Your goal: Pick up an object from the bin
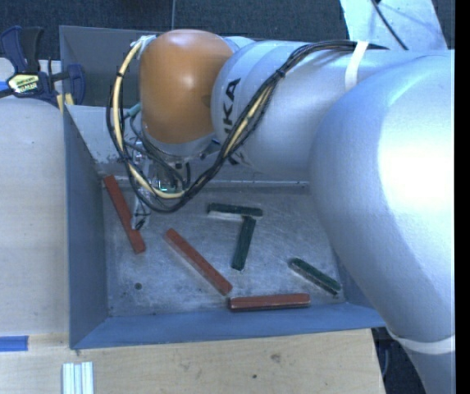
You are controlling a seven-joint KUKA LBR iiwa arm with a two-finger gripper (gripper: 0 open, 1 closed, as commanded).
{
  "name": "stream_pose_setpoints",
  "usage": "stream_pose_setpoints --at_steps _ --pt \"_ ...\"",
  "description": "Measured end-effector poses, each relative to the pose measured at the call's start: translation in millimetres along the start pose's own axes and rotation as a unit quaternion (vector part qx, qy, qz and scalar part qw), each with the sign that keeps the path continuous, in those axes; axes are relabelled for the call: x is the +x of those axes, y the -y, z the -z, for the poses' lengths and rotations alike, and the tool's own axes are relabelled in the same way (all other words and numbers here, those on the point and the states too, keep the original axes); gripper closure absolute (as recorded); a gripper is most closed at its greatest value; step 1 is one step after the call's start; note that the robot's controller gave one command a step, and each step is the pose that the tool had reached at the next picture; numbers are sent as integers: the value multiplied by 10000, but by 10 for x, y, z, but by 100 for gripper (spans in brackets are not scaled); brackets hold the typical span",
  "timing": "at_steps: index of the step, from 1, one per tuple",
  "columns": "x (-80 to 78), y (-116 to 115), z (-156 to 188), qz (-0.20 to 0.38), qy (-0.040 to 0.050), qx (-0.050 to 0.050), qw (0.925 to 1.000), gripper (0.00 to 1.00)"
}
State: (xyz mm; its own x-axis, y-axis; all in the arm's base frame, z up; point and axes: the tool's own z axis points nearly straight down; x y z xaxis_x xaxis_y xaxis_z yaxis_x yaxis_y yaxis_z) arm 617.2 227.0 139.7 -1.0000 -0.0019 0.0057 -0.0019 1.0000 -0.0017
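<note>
The big silver arm (382, 154) takes up most of the right side, reaching into the grey bin (83, 245) toward its back-left corner. The orange cover (181, 80) on the wrist hides most of what's under it. So honestly I can't tell if the claw (146, 203) is open or closed, and nothing visibly sits in it. It hangs right over the upper half of a reddish-brown stick (124, 214) that lies slanted along the foot of the left wall, so I'd guess that's the target. Loose on the floor are 2 more reddish-brown sticks, 1 diagonal in the middle (198, 261) and 1 flat along the front wall (269, 302). There are also 3 dark green sticks (243, 243) further right, all well apart from the claw. To do this well, I'd turn the wrist so the claw closes across the stick's narrow width, not along it. Aim nearer the stick's middle so it doesn't tip when lifted. The wall side looks tight, so come straight down and keep the dangling cables (162, 189) from snagging.
</note>
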Motion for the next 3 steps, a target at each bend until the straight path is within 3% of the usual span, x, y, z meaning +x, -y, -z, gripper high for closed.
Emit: stream_pose_setpoints --at_steps 1,2,3 --pt "79 609 -747 -262 3 9 9997 0" --pt "-1 1388 -695 -1099 31 1 9939 0" --pt "784 1857 -704 -855 17 0 9963 0"
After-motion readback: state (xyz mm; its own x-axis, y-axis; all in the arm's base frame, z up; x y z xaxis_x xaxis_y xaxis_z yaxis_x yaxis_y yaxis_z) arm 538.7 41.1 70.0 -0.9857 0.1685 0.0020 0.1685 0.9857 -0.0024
